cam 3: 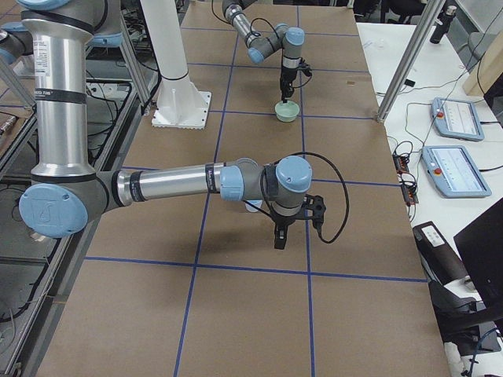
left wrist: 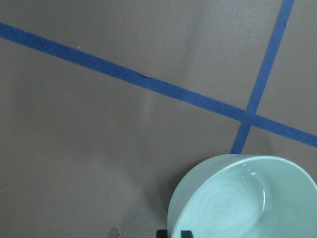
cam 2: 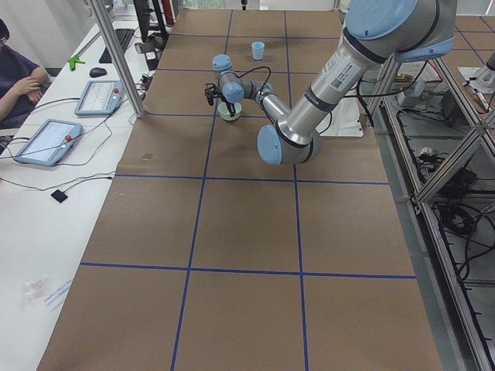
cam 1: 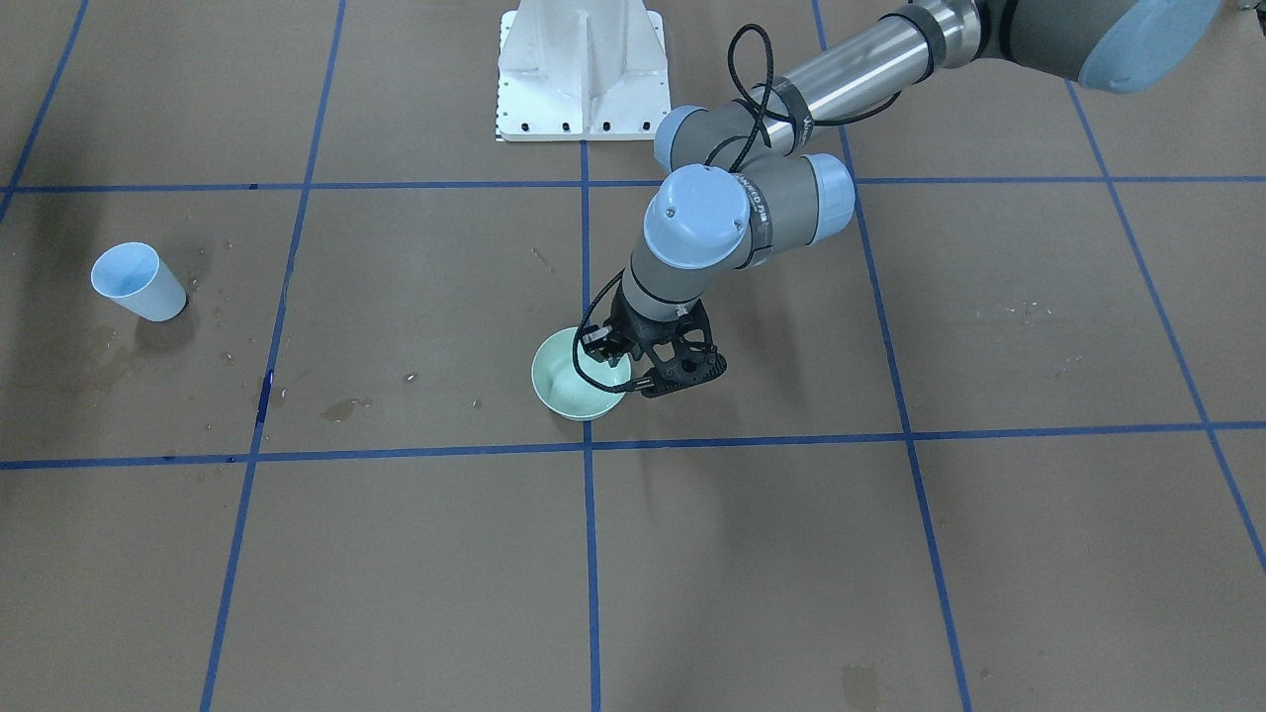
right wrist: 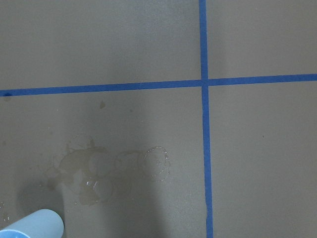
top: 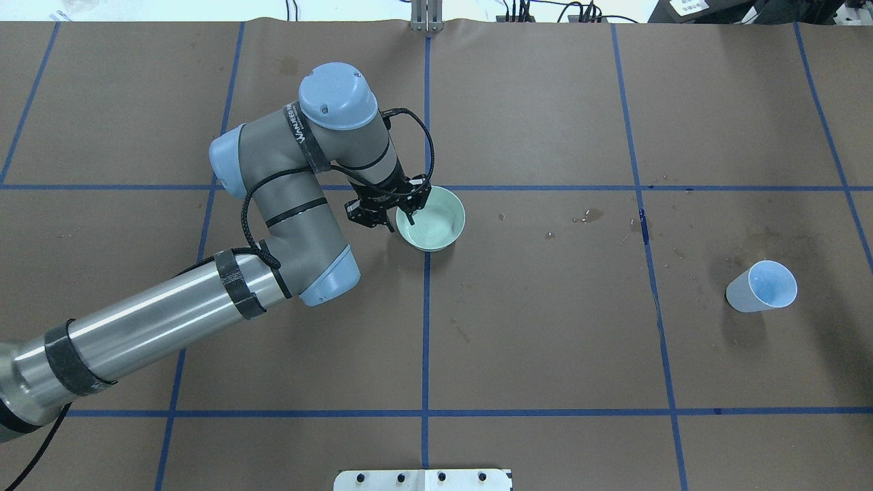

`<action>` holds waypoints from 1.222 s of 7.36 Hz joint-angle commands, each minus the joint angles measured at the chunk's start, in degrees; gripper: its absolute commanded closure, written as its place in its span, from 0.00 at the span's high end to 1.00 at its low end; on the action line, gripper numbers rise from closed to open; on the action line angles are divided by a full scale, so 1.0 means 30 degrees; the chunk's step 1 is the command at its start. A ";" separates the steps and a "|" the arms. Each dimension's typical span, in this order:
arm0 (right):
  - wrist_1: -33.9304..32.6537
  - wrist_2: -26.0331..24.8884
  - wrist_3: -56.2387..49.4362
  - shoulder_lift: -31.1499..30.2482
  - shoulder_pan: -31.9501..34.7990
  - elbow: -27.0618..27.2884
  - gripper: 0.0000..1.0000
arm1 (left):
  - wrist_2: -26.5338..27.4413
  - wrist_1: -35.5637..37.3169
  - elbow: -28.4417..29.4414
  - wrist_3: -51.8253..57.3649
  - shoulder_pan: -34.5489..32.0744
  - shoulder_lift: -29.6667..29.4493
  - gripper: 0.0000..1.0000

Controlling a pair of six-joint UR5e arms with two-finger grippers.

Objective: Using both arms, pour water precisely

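A mint-green bowl (top: 436, 221) stands on the brown table near the centre; it also shows in the front view (cam 1: 569, 381) and the left wrist view (left wrist: 247, 203). Faint rings and a glint in it suggest a shallow pool of water (left wrist: 223, 208); no stream shows. My left gripper (top: 408, 210) (cam 1: 625, 358) is opening at the bowl's rim, one finger inside and one outside. A light blue cup (top: 762, 286) (cam 1: 138, 282) stands upright far to my right. My right gripper (cam 3: 277, 236) shows only in the right side view, pointing down near the cup; I cannot tell how far it is open.
Dried brownish stains (right wrist: 99, 173) and droplets (top: 590, 216) mark the paper between bowl and cup. Blue tape lines grid the table. The white pedestal base (cam 1: 584, 69) stands at the robot's side. An operator (cam 2: 19, 77) and tablets (cam 3: 452, 118) are beyond the far table edge.
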 commanded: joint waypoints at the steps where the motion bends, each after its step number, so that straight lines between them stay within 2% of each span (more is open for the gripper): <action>1: -0.0216 -0.0219 0.0067 0.1115 -0.0167 0.0007 1.00 | -0.0021 0.0245 -0.0954 0.0011 -0.0654 0.0073 1.00; 2: -0.0189 0.0187 0.0096 0.0856 -0.0167 0.0239 1.00 | -0.0108 0.0624 -0.1773 0.0011 -0.1414 0.0161 1.00; 3: -0.0014 0.1699 0.0038 -0.0452 -0.0167 0.1199 1.00 | -0.0167 0.2571 -0.2825 0.0127 -0.2262 0.0220 1.00; 4: 0.1061 0.2411 0.0125 -0.2206 -0.0225 0.3587 1.00 | -0.0139 0.4388 -0.3851 0.1259 -0.2764 0.0249 1.00; 5: 0.1216 0.1548 0.1141 -0.3644 -0.0718 0.5525 1.00 | -0.0138 0.5741 -0.4674 0.2692 -0.3175 0.0743 1.00; 6: 0.1218 0.0553 0.3964 -0.3833 -0.2260 0.6936 1.00 | -0.0138 0.6160 -0.5523 0.3431 -0.3585 0.1531 1.00; 7: 0.1276 -0.2386 0.7763 -0.4154 -0.4596 0.8662 1.00 | -0.0138 0.6165 -0.6488 0.3555 -0.3937 0.2583 1.00; 8: 0.1683 -0.3721 1.0237 -0.4882 -0.5954 0.9752 1.00 | -0.0138 0.6165 -0.6933 0.3585 -0.4086 0.2941 1.00; 9: 0.3630 -0.4604 1.3481 -0.5701 -0.6808 0.9908 0.99 | -0.0080 0.6194 -0.6938 0.3585 -0.4087 0.2974 1.00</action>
